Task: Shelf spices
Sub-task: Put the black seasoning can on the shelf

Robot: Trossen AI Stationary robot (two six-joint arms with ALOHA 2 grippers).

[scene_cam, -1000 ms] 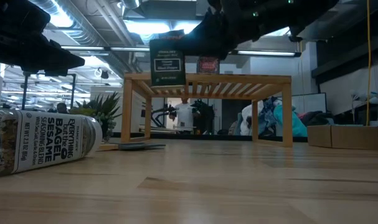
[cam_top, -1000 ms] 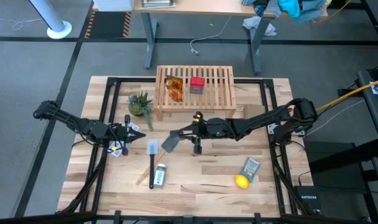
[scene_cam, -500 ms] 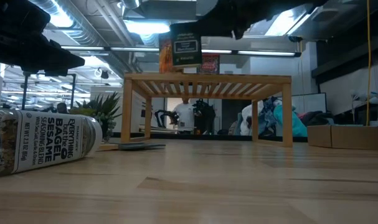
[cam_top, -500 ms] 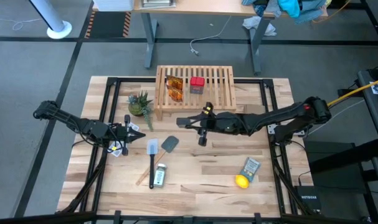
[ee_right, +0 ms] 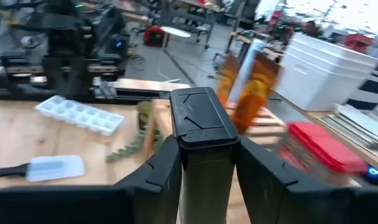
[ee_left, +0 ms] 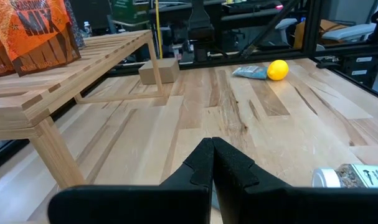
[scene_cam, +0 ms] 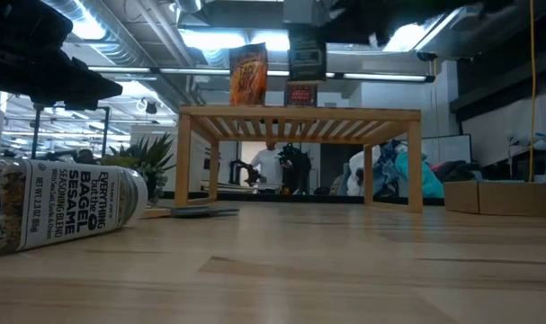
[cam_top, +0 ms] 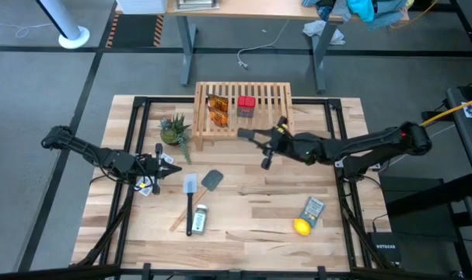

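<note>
The right hand [ee_right: 204, 180] clamps a small black box [ee_right: 203, 124], carried just over the shelf [cam_top: 278, 117] front edge at about 5 o'clock from the red box [cam_top: 246, 105]. The black box looks rigid, light and smooth, best pinched across its flat sides. Amber packets [cam_top: 217, 110] already stand on the shelf. A seasoning bottle [cam_top: 201, 218] lies on the bench [cam_top: 251, 210]. The left hand [ee_left: 212, 168] waits shut and empty at 9 o'clock.

left arm [cam_top: 96, 155]: slim black jointed links, small yellow mark near wrist | right arm [cam_top: 360, 145]: black segmented links, small yellow mark near wrist | left pincer [ee_left: 212, 163]: matte black angular wedge fingers | right pincer [ee_right: 204, 162]: thick matte black fingers
</note>
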